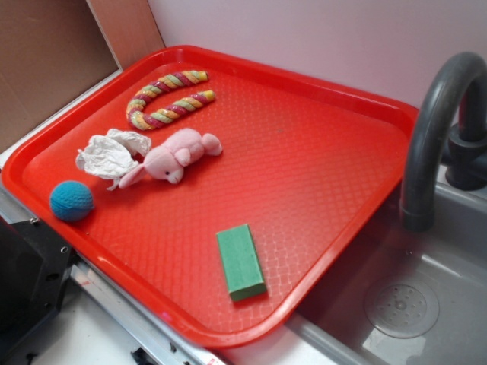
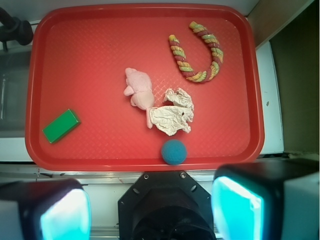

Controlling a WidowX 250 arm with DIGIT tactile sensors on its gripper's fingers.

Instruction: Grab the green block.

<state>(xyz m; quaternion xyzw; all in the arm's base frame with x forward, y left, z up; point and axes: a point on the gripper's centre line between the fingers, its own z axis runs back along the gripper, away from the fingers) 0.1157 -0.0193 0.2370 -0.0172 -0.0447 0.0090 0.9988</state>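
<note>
The green block point(image 1: 240, 261) lies flat on the red tray point(image 1: 319, 144) near its front edge, alone. In the wrist view the green block point(image 2: 60, 125) is at the tray's lower left. My gripper point(image 2: 150, 212) is high above, over the robot base outside the tray's near rim, far from the block. Its two cyan-padded fingers point(image 2: 65, 215) stand wide apart with nothing between them. The gripper does not show in the exterior view.
On the tray lie a pink plush toy point(image 1: 179, 154), crumpled white paper point(image 1: 110, 153), a blue ball point(image 1: 71, 201) and a striped rope toy point(image 1: 167, 99). A grey sink point(image 1: 411, 304) with a dark faucet point(image 1: 434, 122) is right of the tray. The black robot base point(image 2: 167, 205) is below.
</note>
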